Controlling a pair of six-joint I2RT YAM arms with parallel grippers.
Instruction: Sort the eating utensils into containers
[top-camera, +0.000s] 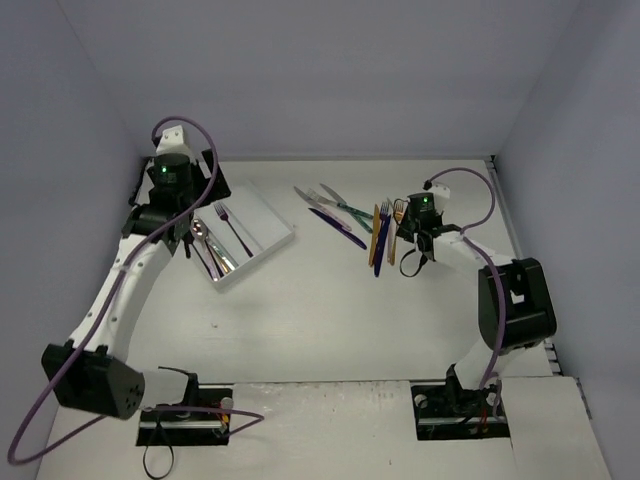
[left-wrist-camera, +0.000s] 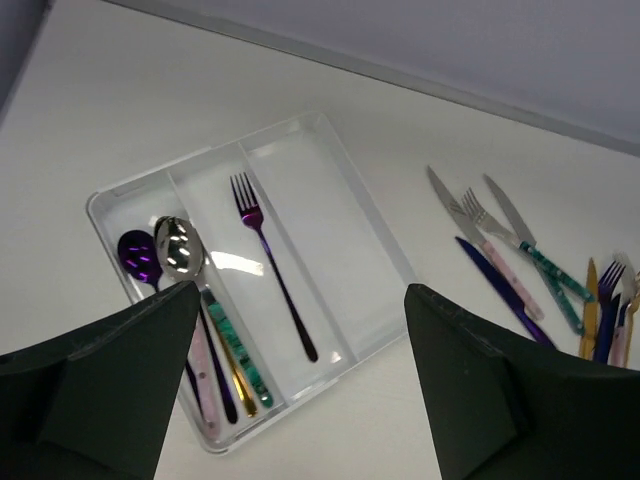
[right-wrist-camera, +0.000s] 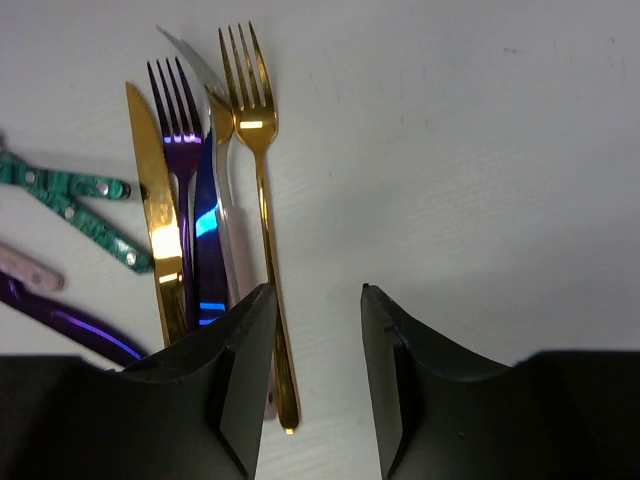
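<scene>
Right wrist: handle of gold fork lies between partly open right jaws, ungripped.

Gold fork, white tray

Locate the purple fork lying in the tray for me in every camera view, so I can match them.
Top external: purple fork in the white tray, upper left.
Left wrist: left of centre, in the tray's middle compartment.
Right wrist: not in view.
Shared landmark: the gold knife, visible in all three views.
</scene>
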